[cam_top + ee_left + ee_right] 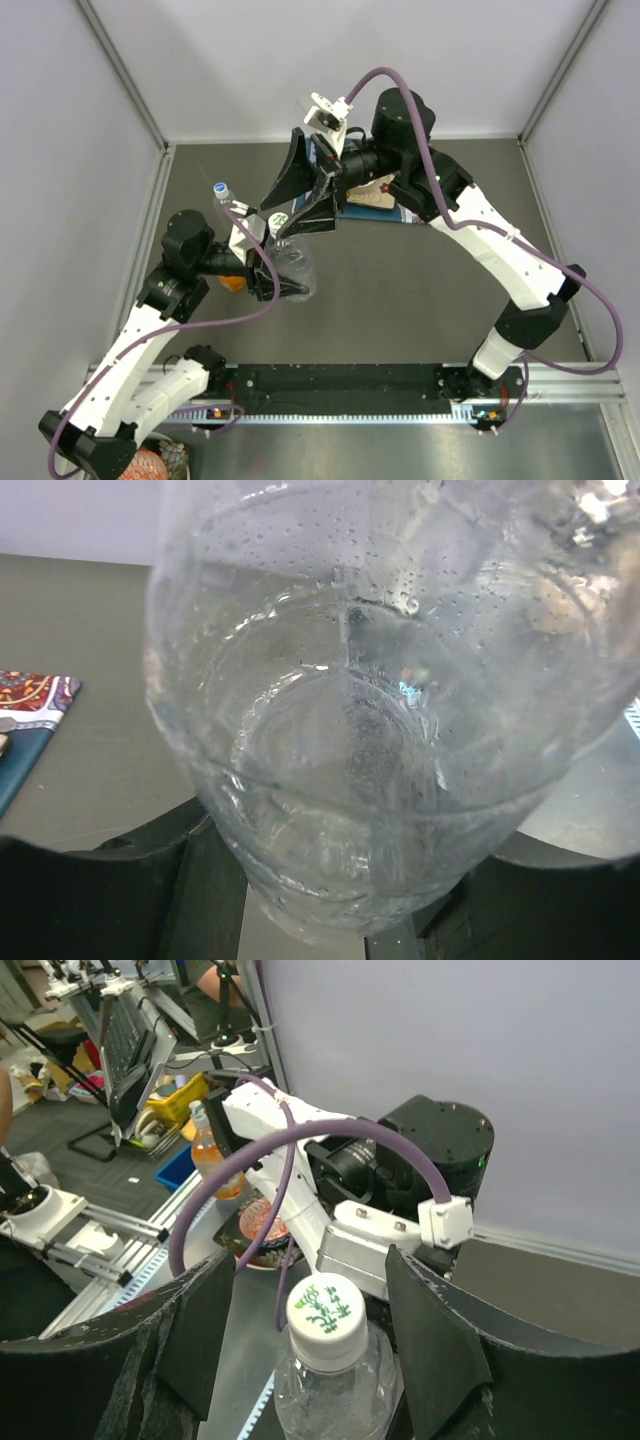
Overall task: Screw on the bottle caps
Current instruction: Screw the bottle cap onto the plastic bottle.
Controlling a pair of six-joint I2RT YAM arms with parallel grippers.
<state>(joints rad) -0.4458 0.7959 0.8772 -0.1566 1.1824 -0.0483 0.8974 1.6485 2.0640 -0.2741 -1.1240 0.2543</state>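
Grey tbl [400, 300], patterned flat item [372, 197] at back, alu rail [560, 373]

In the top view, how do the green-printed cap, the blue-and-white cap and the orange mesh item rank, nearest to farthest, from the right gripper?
1. Green-printed cap: on the clear bottle, between the jaws of the right gripper.
2. Blue-and-white cap: farther left in the view.
3. Orange mesh item: bottom-left corner, clearly farthest.

Soft, even overhead light fills the top view, leaving faint shadows on the dark table [400, 310]. The left wrist view is blurred by the too-close clear bottle [380, 730], speckled with glints. The white cap [325, 1318] looks sharp, the background softer.
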